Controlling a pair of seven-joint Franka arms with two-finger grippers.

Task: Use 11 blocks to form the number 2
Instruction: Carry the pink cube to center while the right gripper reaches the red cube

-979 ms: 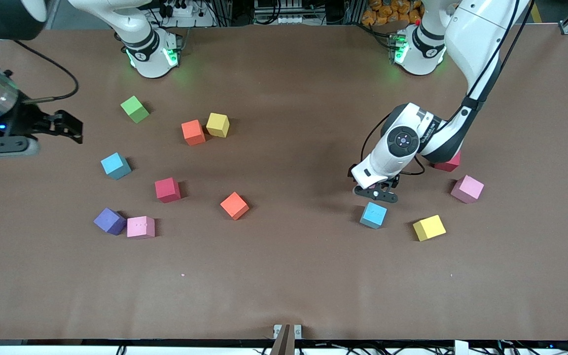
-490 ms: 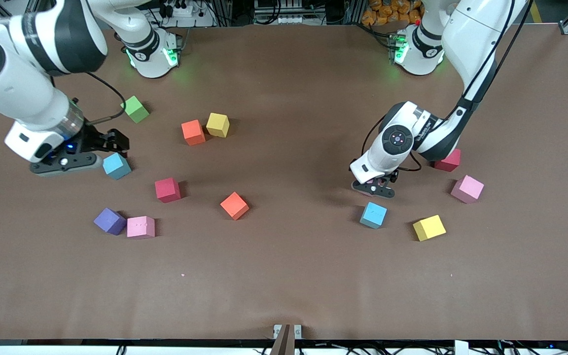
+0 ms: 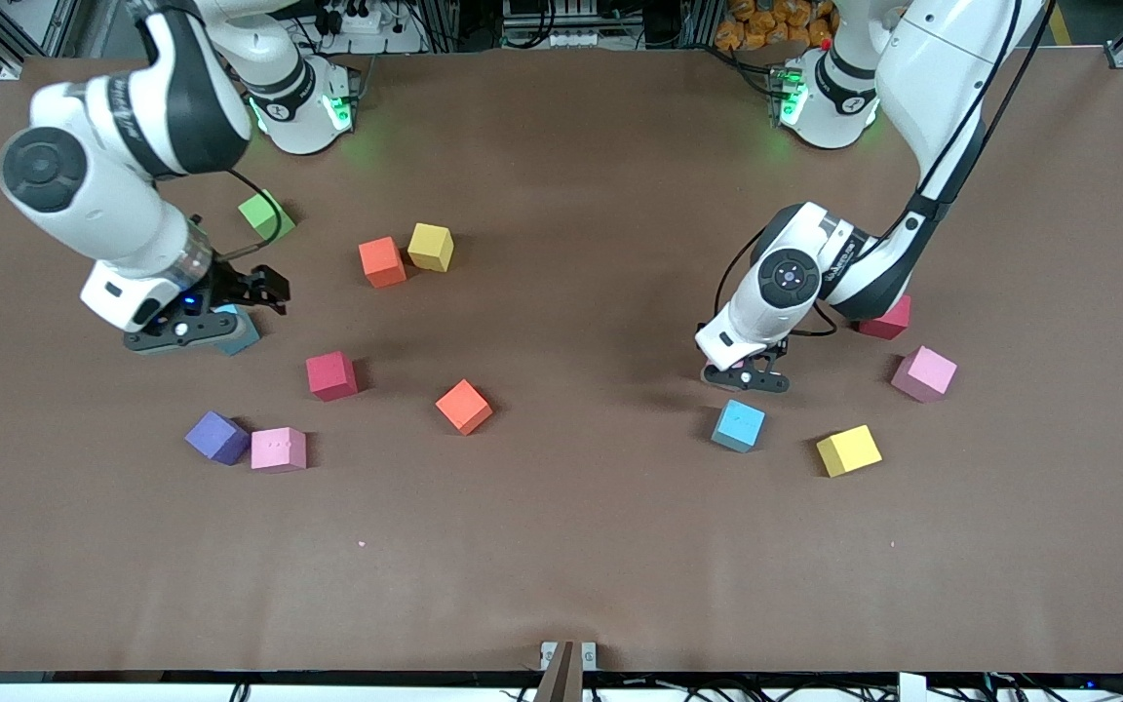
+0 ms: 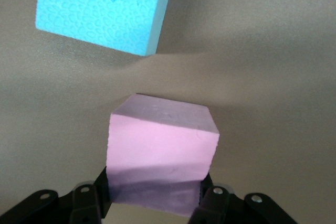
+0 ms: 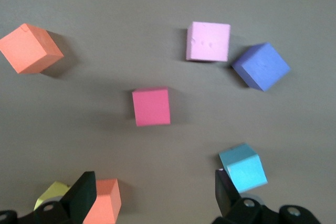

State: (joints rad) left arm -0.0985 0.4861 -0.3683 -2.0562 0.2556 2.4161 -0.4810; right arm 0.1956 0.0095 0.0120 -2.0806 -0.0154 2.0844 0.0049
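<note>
1. The right gripper (image 3: 215, 327) hangs high over a blue block (image 3: 238, 333) near the worktop (image 3: 561, 546) edge at the right arm's end. Its jaws stand wide. In the right wrist view the blue block (image 5: 241, 167) lies just beside one finger, not between the two, so the gripper probably needs to shift sideways before it closes.
2. Round that block there is room on every side. The green cube (image 3: 266, 215), which is no part of the digit, sits toward the robots' edge. A purple block (image 3: 216, 436) and a pale pink block (image 3: 278, 449) touch each other nearer the front camera. A red block (image 3: 330, 375) stands apart.
3. An orange block (image 3: 381, 261) and a yellow block (image 3: 430, 247) sit side by side, and a second orange block (image 3: 464, 406) lies alone. No number 2 is started.
4. The mid-worktop and the wide strip along the camera-side edge are bare, which looks like the natural place to build.
5. The left gripper (image 3: 747, 378) is down at the worktop. Its jaws are drawn in against two sides of a pink block (image 4: 160, 145), seemingly for a lift.
6. A second blue block (image 3: 738, 425) lies just beside it, close enough to be knocked.
</note>
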